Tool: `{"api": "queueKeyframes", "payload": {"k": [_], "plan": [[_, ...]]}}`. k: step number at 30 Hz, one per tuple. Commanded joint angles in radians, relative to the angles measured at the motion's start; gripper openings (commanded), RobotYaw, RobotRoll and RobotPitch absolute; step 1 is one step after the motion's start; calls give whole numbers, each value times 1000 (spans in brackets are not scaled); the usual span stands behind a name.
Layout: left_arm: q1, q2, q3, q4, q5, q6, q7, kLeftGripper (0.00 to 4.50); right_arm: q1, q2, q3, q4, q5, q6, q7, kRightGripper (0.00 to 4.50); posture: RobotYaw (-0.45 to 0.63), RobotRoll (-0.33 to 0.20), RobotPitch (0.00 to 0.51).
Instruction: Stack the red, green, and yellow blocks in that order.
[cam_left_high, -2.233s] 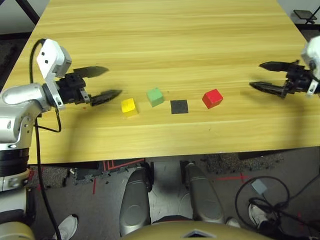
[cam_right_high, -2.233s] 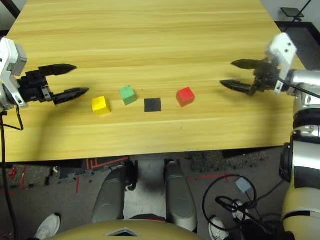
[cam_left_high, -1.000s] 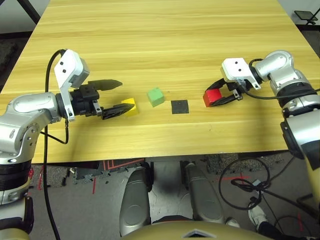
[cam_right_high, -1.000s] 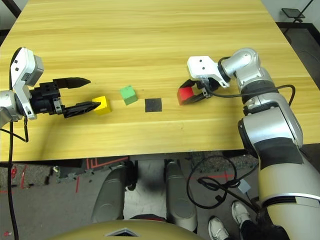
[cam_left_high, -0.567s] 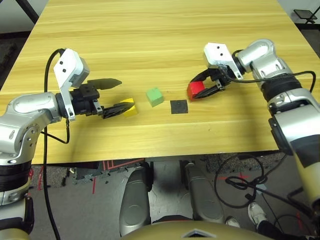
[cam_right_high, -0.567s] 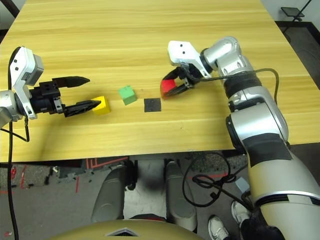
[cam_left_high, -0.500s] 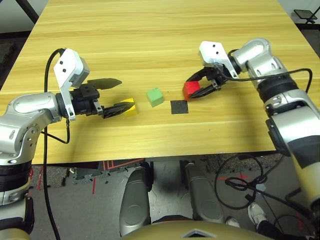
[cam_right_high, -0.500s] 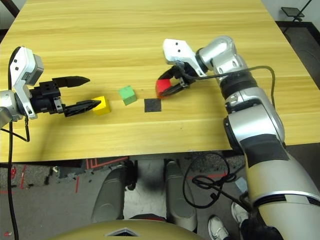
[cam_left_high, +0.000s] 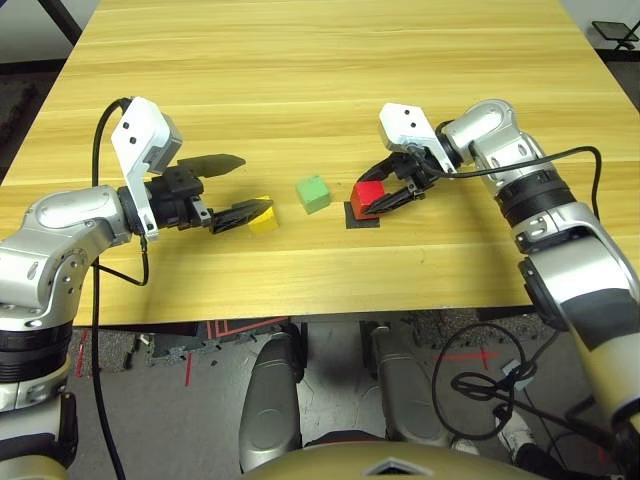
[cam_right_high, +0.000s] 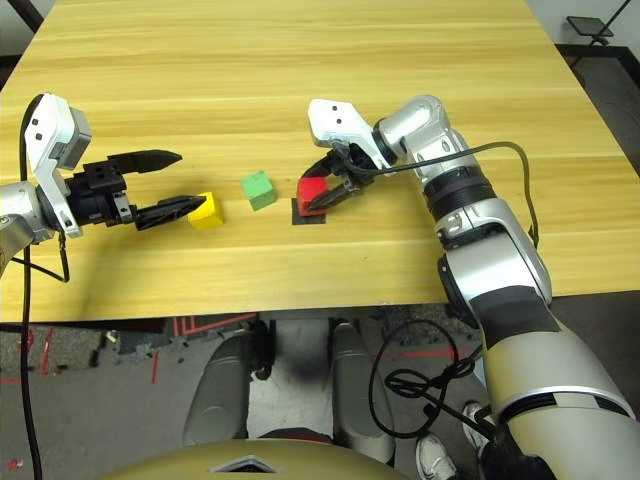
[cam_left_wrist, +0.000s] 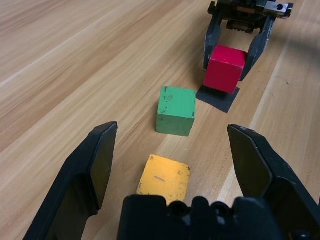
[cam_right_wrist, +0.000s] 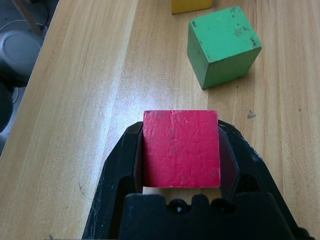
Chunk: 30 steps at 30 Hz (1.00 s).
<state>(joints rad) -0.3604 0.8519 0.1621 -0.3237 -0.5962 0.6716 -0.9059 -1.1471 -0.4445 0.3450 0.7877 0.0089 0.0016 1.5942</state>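
My right gripper (cam_left_high: 369, 196) is shut on the red block (cam_left_high: 367, 192), one finger on each side of it (cam_right_wrist: 181, 148). It holds the block low over the flat black square patch (cam_left_high: 361, 214); I cannot tell whether the block touches it. The green block (cam_left_high: 313, 193) sits on the table just left of the patch. Further left lies the yellow block (cam_left_high: 264, 215). My left gripper (cam_left_high: 256, 181) is open, with its fingers (cam_left_wrist: 97, 160) spread in the air near the yellow block (cam_left_wrist: 164, 178).
The wooden table (cam_left_high: 320, 70) stretches far back behind the row of blocks. Its front edge (cam_left_high: 330, 305) runs close below them. A black cable (cam_left_high: 560, 160) trails from my right wrist.
My right gripper has carried the red block leftward, from right of the black patch to over it. The left arm has barely moved.
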Motion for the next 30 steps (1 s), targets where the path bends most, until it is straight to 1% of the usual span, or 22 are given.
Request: {"api": "queueKeyframes", "payload": {"k": [1, 12, 18, 24, 26, 28, 29, 30], "plan": [[19, 0, 2, -31, -10, 15, 9, 4500, 18, 7, 4, 15, -20, -26, -4, 2054, 417, -81, 269], [9, 0, -2, -55, -23, 42, 32, 4500, 33, 24, 3, 10, -28, -30, -6, 2054, 423, -74, 287], [-11, -5, -12, -62, -30, 56, 45, 4500, 36, 37, -2, 15, -28, -39, -16, 2054, 424, -74, 289], [-25, -10, -22, -67, -35, 63, 58, 4500, 44, 27, 6, 5, -34, -40, -2, 2054, 420, -77, 289], [-34, -13, -28, -68, -36, 70, 67, 4500, 47, 25, 6, -2, -31, -39, 5, 2831, 417, -77, 286], [-45, -17, -37, -73, -40, 93, 82, 4500, 51, 25, 1, -8, -15, -41, 17, 3321, 410, -74, 283], [-53, -25, -44, -81, -49, 120, 101, 4500, 52, 24, 0, -11, 10, -43, 19, 3735, 408, -73, 282], [-63, -35, -50, -91, -60, 144, 119, 4500, 51, 18, 6, -13, 37, -50, 20, 4016, 405, -72, 282]]}}
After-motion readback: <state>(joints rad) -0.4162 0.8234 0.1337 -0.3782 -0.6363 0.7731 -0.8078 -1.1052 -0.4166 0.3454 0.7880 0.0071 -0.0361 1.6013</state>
